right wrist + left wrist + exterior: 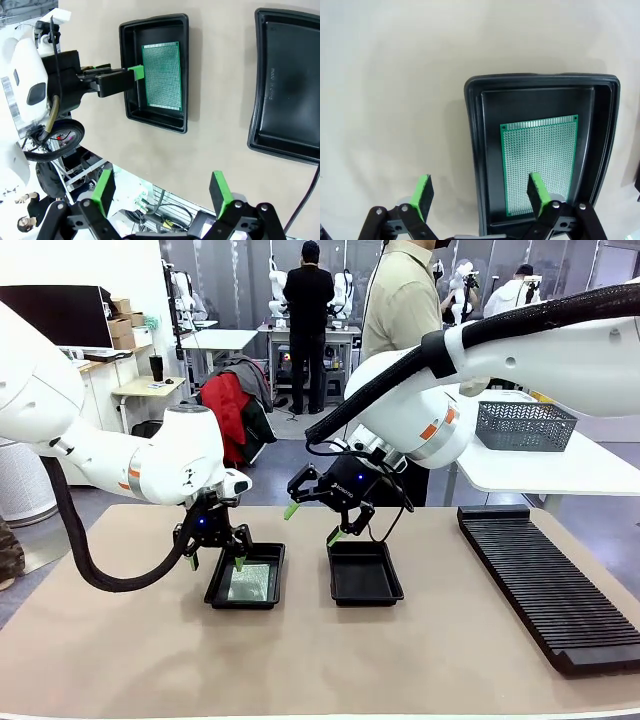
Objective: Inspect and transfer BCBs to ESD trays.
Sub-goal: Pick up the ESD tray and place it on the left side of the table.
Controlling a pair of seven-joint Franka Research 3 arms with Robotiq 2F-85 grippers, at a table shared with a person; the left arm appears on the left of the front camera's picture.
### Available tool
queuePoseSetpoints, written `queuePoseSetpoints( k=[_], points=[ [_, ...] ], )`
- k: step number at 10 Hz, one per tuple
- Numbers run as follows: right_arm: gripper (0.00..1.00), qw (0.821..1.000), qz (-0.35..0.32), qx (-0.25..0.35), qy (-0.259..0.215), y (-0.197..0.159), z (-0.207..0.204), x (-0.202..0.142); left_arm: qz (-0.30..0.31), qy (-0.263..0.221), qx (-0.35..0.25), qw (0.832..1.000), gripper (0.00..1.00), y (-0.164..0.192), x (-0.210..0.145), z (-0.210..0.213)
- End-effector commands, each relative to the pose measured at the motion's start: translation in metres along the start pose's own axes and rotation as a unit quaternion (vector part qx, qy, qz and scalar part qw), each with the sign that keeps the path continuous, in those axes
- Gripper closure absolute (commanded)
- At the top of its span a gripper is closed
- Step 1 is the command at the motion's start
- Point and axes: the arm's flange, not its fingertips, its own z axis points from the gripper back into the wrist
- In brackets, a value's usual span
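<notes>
Hovering over the two trays with both pincers spread and nothing held.
My left gripper (215, 560) hangs with jaws apart astride the left tray's (214, 592) left rim, one pad above the PCB (250, 582) lying flat on that tray's floor. My right gripper (313, 524), jaws wide too, hangs tilted over the right tray's (365, 580) far-left corner. The rack (545, 580) lies along the table's (300, 665) right edge.
</notes>
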Motion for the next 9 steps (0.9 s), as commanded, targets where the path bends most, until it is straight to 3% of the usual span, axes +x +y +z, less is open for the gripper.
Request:
queuePoseSetpoints(
  k=[1, 7, 9],
  points=[
    [0.0, 1.0, -0.002, -0.005, -0.002, 0.0001, 0.0005, -0.0001, 0.001, -0.002, 0.0, 1.0, 0.0, 0.0013, 0.0006, 0.0013],
    [0.0, 1.0, -0.002, -0.005, -0.002, 0.0001, 0.0005, -0.0001, 0.0, 0.0, 0.0, 1.0, 0.0, 0.0005, 0.0002, 0.0004],
    [0.0, 1.0, -0.002, -0.005, -0.002, 0.0001, 0.0005, -0.0001, -0.021, 0.002, -0.026, 0.999, 0.08, 0.0021, -0.0081, -0.0029]
  ],
)
